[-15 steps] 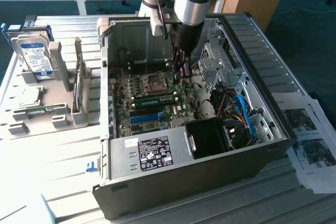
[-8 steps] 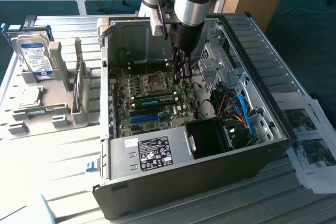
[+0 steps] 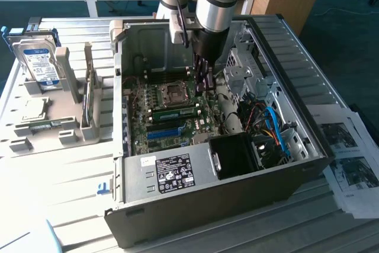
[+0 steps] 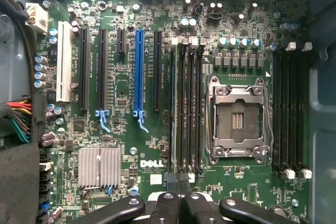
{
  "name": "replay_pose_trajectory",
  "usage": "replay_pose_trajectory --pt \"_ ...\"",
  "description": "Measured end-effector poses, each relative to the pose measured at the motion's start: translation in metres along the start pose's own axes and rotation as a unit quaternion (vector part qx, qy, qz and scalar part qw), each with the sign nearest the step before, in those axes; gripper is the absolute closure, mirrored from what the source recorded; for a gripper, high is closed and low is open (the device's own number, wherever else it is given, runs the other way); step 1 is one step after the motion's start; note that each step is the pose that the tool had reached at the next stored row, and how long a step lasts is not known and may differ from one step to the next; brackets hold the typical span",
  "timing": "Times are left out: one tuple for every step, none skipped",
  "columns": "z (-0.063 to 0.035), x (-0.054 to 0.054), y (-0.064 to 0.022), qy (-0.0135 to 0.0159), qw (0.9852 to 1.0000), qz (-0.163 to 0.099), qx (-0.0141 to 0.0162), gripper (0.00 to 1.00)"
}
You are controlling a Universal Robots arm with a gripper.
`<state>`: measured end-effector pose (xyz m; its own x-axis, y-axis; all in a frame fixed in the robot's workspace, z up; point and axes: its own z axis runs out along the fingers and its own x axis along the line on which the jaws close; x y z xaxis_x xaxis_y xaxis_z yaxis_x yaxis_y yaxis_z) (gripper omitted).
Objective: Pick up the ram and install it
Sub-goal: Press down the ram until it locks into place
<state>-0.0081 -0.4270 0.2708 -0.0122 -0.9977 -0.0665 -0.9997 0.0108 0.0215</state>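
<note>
Your gripper [image 3: 204, 82] hangs inside the open computer case [image 3: 308, 81], low over the motherboard [image 3: 155, 124], with its jaws pressed together and nothing between them that you can make out. In the exterior view, the ram [image 3: 174, 112] lies seated lengthwise in a memory slot, at about 6 o'clock from the CPU socket [image 3: 175, 92] and at about 8 o'clock from the fingertips, close by. You cannot tell whether they touch it.

On the wrist view you see the gripper [image 4: 178, 187] closed over one end of the bank of black slots [image 4: 186, 108] beside the CPU socket [image 4: 237, 121].

Outside the case, a hard drive [image 3: 37, 63] stands in a grey holder [image 3: 71, 87] at 9 o'clock, and printed sheets [image 3: 346, 158] lie at 4 o'clock.
</note>
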Motion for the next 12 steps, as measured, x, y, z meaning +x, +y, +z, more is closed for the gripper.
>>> replay_pose_trajectory --pt "0.0008 0.0000 0.0000 0.0000 1.0000 0.000 0.0000 0.90" --pt "0.0016 0.0001 0.0000 0.0000 1.0000 0.000 0.0000 0.90" --pt "0.0024 0.0002 0.0000 0.0000 1.0000 0.000 0.0000 0.90" --pt "0.0032 0.0002 -0.0001 0.0000 1.0000 0.000 0.0000 0.90" --pt "0.0040 0.0003 -0.0001 0.0000 1.0000 0.000 0.0000 0.90" --pt "0.0048 0.0003 -0.0001 0.0000 1.0000 0.000 0.0000 0.90" --pt "0.0056 0.0004 -0.0001 0.0000 1.0000 0.000 0.0000 0.90" --pt "0.0063 0.0004 -0.0001 0.0000 1.0000 0.000 0.0000 0.90" --pt "0.0070 0.0005 -0.0002 0.0000 1.0000 0.000 0.0000 0.90" --pt "0.0077 0.0005 -0.0002 0.0000 1.0000 0.000 0.0000 0.90" --pt "0.0085 0.0006 -0.0002 0.0000 1.0000 0.000 0.0000 0.90" --pt "0.0092 0.0006 -0.0002 0.0000 1.0000 0.000 0.0000 0.90"
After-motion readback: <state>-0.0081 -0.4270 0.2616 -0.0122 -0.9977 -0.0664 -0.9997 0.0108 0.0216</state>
